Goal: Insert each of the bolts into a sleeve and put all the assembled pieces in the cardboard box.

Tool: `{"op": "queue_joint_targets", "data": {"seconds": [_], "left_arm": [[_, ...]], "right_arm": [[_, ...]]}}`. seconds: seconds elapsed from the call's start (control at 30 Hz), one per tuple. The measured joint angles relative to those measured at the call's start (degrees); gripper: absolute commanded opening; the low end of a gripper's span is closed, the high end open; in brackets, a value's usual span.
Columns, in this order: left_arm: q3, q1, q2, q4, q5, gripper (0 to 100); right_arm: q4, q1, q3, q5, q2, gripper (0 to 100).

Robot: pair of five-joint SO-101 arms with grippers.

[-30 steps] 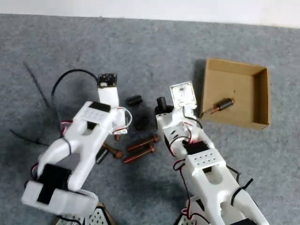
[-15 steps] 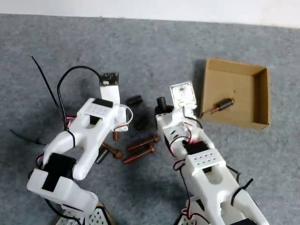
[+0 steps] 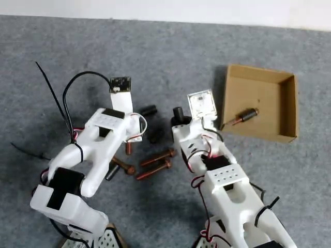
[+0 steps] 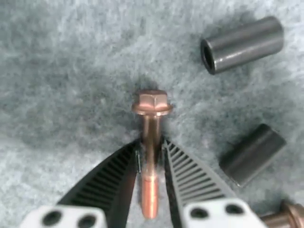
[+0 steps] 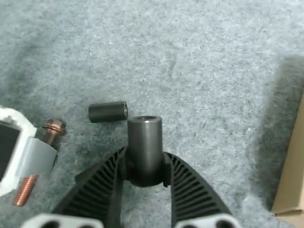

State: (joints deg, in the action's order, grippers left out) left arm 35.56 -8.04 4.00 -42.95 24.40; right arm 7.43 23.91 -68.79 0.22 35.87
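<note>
- One gripper loaded: left gripper (image 4: 151, 159) part open around the shank of a bolt (image 4: 152, 121), head beyond the fingertips; right gripper (image 5: 144, 165) clamped on a sleeve (image 5: 144, 140), open bore facing away from its arm.
- Bolt lies to the sleeve's left, apart; axes roughly perpendicular, not in line.
- Judgement: bolt tip must be swung toward the bore.
- One assembled piece (image 3: 243, 117) lies in the cardboard box (image 3: 288, 111).

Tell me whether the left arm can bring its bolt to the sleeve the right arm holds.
Probably yes. The left tool is about to grip the bolt near the sleeve in the right tool, its open end exposed; just two loose sleeves and some bolts lie on the carpet between.
</note>
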Motion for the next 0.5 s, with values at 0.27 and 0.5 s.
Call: {"op": "queue_joint_targets", "data": {"seconds": [0.27, 0.5], "left_arm": [[0.0, 3.5, 0.1, 4.0, 0.2, 8], [0.0, 3.7, 0.1, 5.0, 0.2, 8]], "right_arm": [[0.0, 0.0, 0.0, 0.0, 0.0, 0.5], [0.0, 0.0, 0.0, 0.0, 0.0, 0.5]]}}
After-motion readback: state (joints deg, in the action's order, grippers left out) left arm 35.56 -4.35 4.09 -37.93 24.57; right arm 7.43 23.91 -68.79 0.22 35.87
